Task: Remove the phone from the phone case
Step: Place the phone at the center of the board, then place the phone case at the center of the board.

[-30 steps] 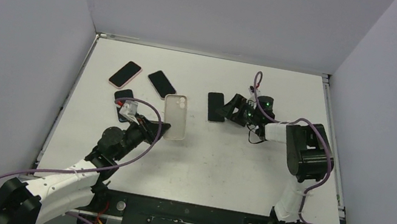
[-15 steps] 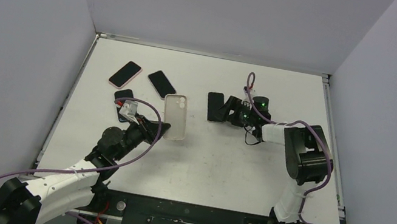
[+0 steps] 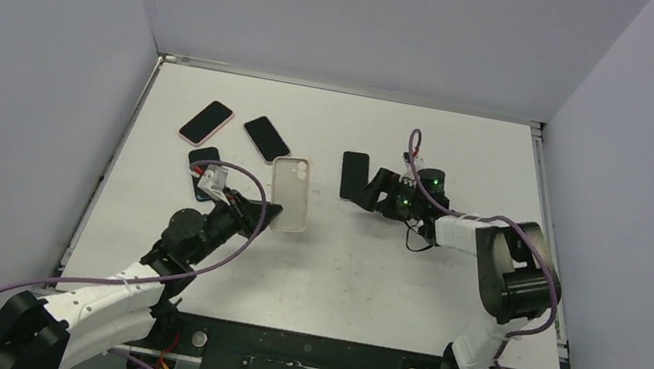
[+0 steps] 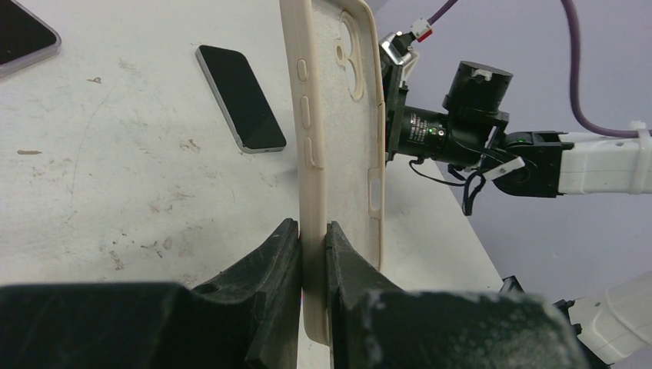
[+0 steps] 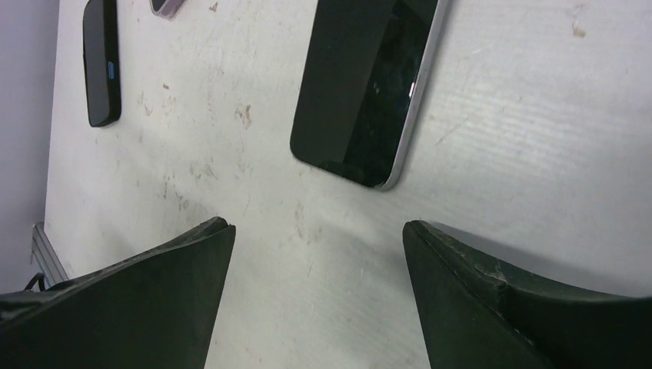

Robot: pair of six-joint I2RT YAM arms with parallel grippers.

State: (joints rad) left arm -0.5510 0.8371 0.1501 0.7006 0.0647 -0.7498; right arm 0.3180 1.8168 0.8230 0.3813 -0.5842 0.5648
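Observation:
My left gripper [image 3: 259,212] is shut on the near edge of an empty cream phone case [image 3: 290,192], held on edge in the left wrist view [image 4: 330,131]. A bare black phone [image 3: 355,176] lies screen up on the white table, to the right of the case; it shows in the left wrist view [image 4: 240,98] and the right wrist view [image 5: 361,84]. My right gripper [image 3: 381,190] is open and empty, low over the table just right of that phone, its fingertips [image 5: 207,238] short of the phone's near end.
Three more phones lie at the back left: a pink-edged one [image 3: 206,122], a black one [image 3: 266,137] and a dark one [image 3: 203,163] partly behind my left wrist. The table's rails run along both sides.
My right gripper has shifted slightly along the table beside the black phone and its arm has swung outward. The left gripper and the case have not moved.

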